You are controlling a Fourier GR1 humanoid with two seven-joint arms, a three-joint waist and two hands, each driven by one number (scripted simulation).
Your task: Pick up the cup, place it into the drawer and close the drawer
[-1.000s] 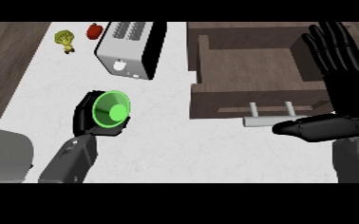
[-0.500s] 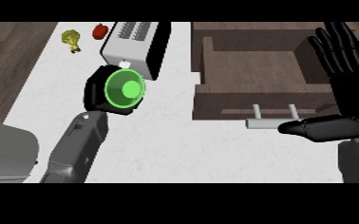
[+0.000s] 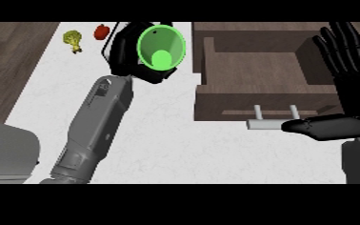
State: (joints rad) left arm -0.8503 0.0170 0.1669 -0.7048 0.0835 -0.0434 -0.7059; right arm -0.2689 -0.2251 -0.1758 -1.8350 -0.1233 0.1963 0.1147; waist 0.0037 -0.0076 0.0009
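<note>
A green cup is held up with its mouth facing the view, and my left hand is curled round it from the left and below. It hangs just left of the open brown drawer, whose inside shows bare wood. A pale handle sticks out from the drawer's front. My right hand rests open at the right edge, fingers up, beside the drawer's right wall, with its thumb near the handle.
A yellow-green vegetable and a red one lie at the back left of the white counter. A grey object sits at the lower left corner. Dark wood flooring runs along the left.
My left hand has carried the cup up and to the right, from the counter's left part to just beside the drawer, now hiding the toaster. The right hand has not moved.
</note>
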